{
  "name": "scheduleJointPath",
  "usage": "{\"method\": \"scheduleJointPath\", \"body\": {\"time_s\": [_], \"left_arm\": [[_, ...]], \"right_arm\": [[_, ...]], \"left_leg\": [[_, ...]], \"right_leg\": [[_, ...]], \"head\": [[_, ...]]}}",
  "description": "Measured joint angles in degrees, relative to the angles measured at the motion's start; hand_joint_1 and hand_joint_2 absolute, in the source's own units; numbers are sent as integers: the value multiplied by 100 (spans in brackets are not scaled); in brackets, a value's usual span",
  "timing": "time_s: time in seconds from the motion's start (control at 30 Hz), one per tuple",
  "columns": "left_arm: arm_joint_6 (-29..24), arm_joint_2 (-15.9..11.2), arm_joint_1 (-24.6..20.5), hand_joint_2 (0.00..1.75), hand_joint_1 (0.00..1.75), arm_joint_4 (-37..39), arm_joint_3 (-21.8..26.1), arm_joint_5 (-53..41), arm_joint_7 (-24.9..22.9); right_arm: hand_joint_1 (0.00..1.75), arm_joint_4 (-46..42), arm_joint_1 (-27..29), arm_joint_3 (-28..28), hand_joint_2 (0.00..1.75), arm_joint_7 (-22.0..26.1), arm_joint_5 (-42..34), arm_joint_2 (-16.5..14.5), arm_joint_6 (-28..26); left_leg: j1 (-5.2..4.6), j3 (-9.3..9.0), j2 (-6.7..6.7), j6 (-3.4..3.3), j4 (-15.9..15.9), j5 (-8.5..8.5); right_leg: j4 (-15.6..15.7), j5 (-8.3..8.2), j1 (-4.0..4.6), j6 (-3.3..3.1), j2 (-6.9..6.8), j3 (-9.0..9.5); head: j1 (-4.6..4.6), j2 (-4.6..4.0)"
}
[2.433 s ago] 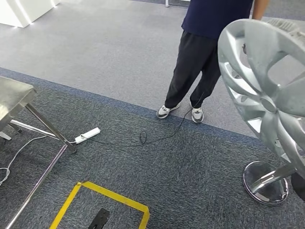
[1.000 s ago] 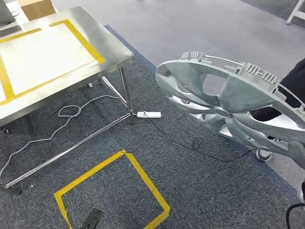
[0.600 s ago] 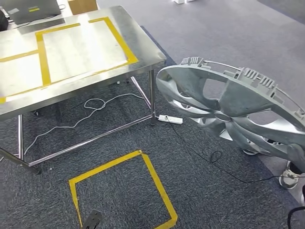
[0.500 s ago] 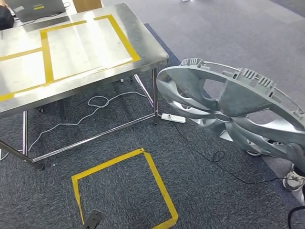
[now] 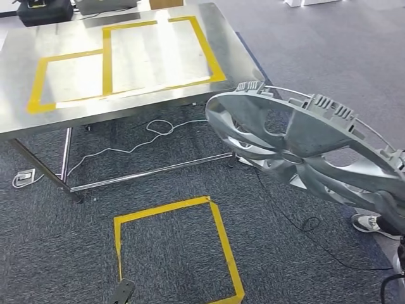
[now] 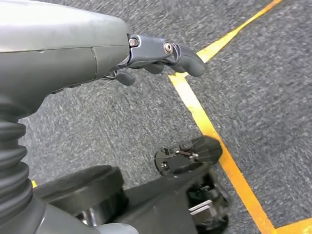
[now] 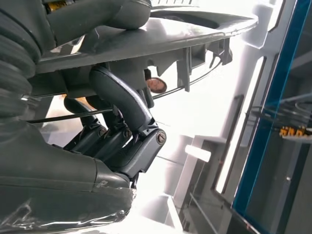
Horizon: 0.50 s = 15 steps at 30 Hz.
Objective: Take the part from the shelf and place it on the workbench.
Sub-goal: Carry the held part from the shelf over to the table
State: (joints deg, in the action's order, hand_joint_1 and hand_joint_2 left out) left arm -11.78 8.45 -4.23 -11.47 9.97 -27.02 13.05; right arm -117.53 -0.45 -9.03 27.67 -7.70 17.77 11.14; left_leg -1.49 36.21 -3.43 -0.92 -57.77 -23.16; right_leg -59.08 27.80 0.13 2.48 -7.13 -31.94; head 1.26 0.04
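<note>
The part is a silver wheel cover (image 5: 305, 149), lying nearly flat in the air at the right of the head view, its rim level with the near right corner of the workbench. My right hand (image 7: 121, 122) grips it at the rim, dark fingers curled under the cover's edge (image 7: 165, 36) and the thumb over it. The steel workbench (image 5: 19, 95) stands ahead and to the left, with two yellow taped rectangles on its top. My left hand (image 6: 147, 53) hangs over the carpet, fingers stretched out and holding nothing.
A yellow taped square (image 5: 224, 240) marks the carpet in front of me. White cable (image 5: 143, 142) lies under the bench and black cable (image 5: 305, 225) runs below the cover. A person's shoe (image 5: 370, 223) is at the right. A black bag (image 5: 43, 9) sits on the bench's far side.
The view has swung left, bringing the workbench nearer and more in front. The wheel cover, upright at first, now lies nearly flat in my right hand.
</note>
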Motion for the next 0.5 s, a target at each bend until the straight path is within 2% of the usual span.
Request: {"method": "scheduleJointPath", "body": {"time_s": [0.03,0.07,0.1,0.17,0.2,0.23,0.27,0.3,0.33,0.4,0.43,0.47,0.5], "left_arm": [[1,1,12,175,0,0,0,-1,0],[1,1,18,175,0,0,1,-1,0],[1,3,17,175,0,0,1,-2,0],[2,8,1,175,0,0,2,-2,0],[4,10,-5,175,0,0,2,-2,0],[6,11,-5,175,0,0,2,-2,0],[9,11,-1,175,0,0,2,-2,0],[11,12,1,175,0,0,2,-2,0],[14,13,0,175,0,0,2,-2,0],[18,12,-10,175,0,0,2,-2,0],[20,11,-14,175,0,0,1,-2,0],[24,9,-12,175,0,0,1,-3,0],[27,8,-4,175,0,0,1,-3,0]], "right_arm": [[175,-4,0,0,175,-1,2,7,1],[175,-9,2,-1,175,1,2,14,1],[175,-14,4,-5,175,3,-1,22,0],[175,-18,19,-13,175,8,-3,35,-1],[175,-17,33,-16,175,9,-4,38,-1],[175,-17,48,-17,175,9,-3,39,-1],[175,-17,60,-17,175,9,-2,40,0],[175,-17,67,-17,175,9,-2,43,1],[175,-17,67,-16,175,9,-2,46,1],[175,-17,68,-16,175,11,-2,52,0],[175,-17,71,-17,175,11,-3,52,-1],[175,-17,77,-17,175,11,-2,52,-1],[175,-17,83,-18,175,10,-1,52,0]], "left_leg": [[16,-14,74,-20,19,6],[37,-30,145,-45,35,11],[63,-48,215,-70,51,21],[90,-59,356,-100,56,26],[92,-60,438,-107,55,27],[94,-62,525,-109,54,26],[97,-67,612,-108,53,24],[104,-76,699,-103,50,23],[114,-86,785,-89,44,19],[123,-76,947,-34,11,11],[126,-51,1020,3,-4,19],[130,-22,1089,41,-8,35],[139,5,1156,73,-6,55]], "right_leg": [[0,27,-5,33,3,21],[-59,84,-14,63,101,14],[-226,191,-24,91,259,-51],[-904,515,-40,122,590,-385],[-1284,647,-43,131,656,-595],[-1535,687,-45,139,680,-756],[-1586,615,-49,144,689,-826],[-1403,436,-60,149,704,-780],[-1040,196,-82,163,767,-641],[-326,-98,-149,185,1060,-319],[-124,-144,-172,173,1177,-221],[-61,-124,-176,142,1231,-183],[-50,-124,-166,92,1182,-171]], "head": [[-1,0],[-9,0],[-21,0],[-58,0],[-68,0],[-70,0],[-70,0],[-68,0],[-69,0],[-72,0],[-72,0],[-70,0],[-69,0]]}}
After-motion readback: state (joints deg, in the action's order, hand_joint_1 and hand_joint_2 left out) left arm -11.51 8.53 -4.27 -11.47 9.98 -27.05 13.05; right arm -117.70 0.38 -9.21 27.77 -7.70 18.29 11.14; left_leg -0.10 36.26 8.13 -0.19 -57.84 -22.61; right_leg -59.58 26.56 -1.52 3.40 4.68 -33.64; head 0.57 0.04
